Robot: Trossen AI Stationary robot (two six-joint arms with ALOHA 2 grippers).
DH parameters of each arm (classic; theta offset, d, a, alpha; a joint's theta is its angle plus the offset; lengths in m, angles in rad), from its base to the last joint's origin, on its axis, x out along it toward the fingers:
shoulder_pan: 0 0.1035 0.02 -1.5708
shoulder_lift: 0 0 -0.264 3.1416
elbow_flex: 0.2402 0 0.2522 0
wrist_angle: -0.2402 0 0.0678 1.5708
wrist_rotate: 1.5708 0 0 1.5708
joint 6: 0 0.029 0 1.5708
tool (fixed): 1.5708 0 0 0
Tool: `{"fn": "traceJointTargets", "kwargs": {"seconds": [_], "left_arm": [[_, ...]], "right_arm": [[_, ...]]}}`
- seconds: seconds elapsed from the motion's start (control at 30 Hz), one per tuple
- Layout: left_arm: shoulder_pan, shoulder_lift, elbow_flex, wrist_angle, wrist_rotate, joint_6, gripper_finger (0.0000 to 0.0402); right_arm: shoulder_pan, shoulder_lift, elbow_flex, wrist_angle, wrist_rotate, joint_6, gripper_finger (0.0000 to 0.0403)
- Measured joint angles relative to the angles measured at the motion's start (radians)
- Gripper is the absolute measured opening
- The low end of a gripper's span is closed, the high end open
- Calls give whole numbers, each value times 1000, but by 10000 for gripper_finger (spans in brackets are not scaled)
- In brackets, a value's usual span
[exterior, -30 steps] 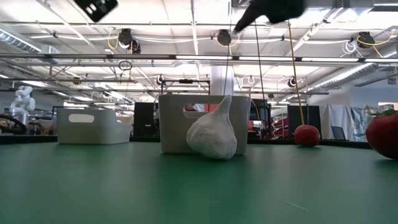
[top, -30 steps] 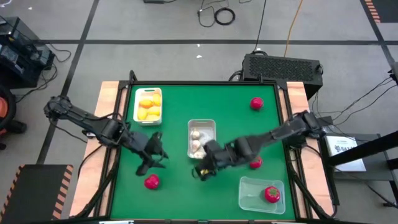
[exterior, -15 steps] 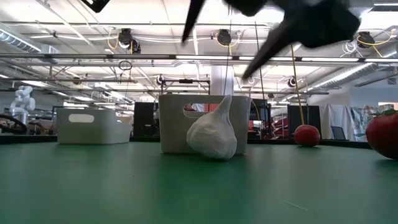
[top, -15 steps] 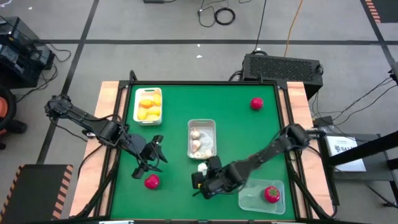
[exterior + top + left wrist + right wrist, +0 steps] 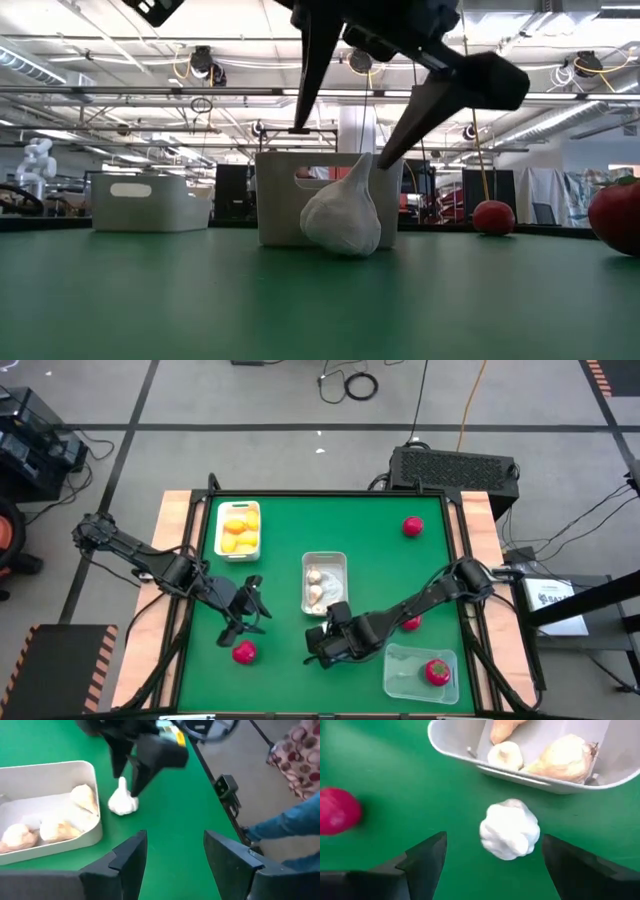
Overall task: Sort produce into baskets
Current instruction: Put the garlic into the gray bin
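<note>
A loose white garlic bulb [image 5: 342,218] lies on the green table just near of the middle basket [image 5: 324,582], which holds more garlic. My right gripper [image 5: 340,147] hangs over the bulb, open, one finger on each side of it; in the right wrist view the bulb [image 5: 510,829] lies between the fingers with room on both sides. My left gripper [image 5: 243,622] stands open above the table at the left, just far of a red strawberry [image 5: 243,652]. A white basket [image 5: 238,528] holds lemons. A clear basket [image 5: 420,672] holds one strawberry.
Another strawberry [image 5: 412,526] lies at the far right of the table, and one [image 5: 410,622] shows beside my right arm. Open green table lies along the near edge and between the baskets. A person's sleeve [image 5: 290,830] shows beyond the table edge.
My right gripper has come down over the loose garlic bulb, rolling at the wrist, until its fingers stand on either side of the bulb's top. It has stayed open. The bulb has not moved.
</note>
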Motion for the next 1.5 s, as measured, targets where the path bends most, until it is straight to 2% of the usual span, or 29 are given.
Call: {"fn": "traceJointTargets", "kwargs": {"seconds": [0.13,0.3,0.73,1.0,1.27,1.5], "left_arm": [[0,-1,0,13,-42,-28,203],[0,-1,0,37,-69,-48,203],[0,-1,0,56,-132,-75,203],[0,-1,0,53,-133,-100,203],[0,-1,0,46,-133,-99,203],[0,-1,0,46,-133,-99,203]], "right_arm": [[-4,8,-1,-6,-14,-40,295],[-4,9,0,-13,-26,-72,253],[-8,9,0,-14,-37,-153,104],[-8,9,0,-24,-57,-179,10],[-10,-96,0,13,-106,-223,3],[-41,-208,0,9,15,-315,2]]}}
